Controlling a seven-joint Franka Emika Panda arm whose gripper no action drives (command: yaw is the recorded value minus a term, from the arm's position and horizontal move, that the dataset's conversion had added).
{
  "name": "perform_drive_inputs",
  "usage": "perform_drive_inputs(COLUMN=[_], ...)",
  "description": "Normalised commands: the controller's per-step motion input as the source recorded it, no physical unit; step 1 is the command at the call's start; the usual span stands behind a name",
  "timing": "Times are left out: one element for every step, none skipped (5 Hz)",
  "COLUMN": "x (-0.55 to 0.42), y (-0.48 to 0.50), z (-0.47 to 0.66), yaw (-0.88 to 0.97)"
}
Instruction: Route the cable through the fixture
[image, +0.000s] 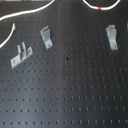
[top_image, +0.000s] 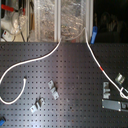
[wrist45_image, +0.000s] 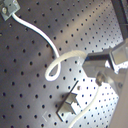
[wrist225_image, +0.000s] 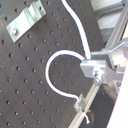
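Note:
The white cable (top_image: 30, 61) snakes over the black perforated board, and its red band (top_image: 100, 67) lies on the stretch running down to the second exterior view's right edge. That stretch ends at my gripper (top_image: 121, 93), which is shut on the cable. In both wrist views the cable (wrist225_image: 50, 70) curls into a loop beside the gripper (wrist225_image: 94, 67). The fixture (top_image: 106, 89), a small grey clip, stands just to the left of the gripper in the second exterior view, apart from the cable. In the first exterior view the fixture (image: 112, 36) stands below the red band (image: 100, 8); the gripper is out of that view.
A slanted grey bracket (image: 46, 36) and a low bracket with two posts (image: 21, 54) stand at the first exterior view's left. The cable's free end (top_image: 25, 77) lies near them. Clear plastic bins (top_image: 50, 20) line the board's far edge. A grey bracket (wrist225_image: 26, 21) shows near the loop.

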Motion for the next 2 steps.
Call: perform_drive_inputs(x=[-0.036,0.069], y=[0.054,0.002], z=[0.00,0.32], yaw=[0.00,0.00])
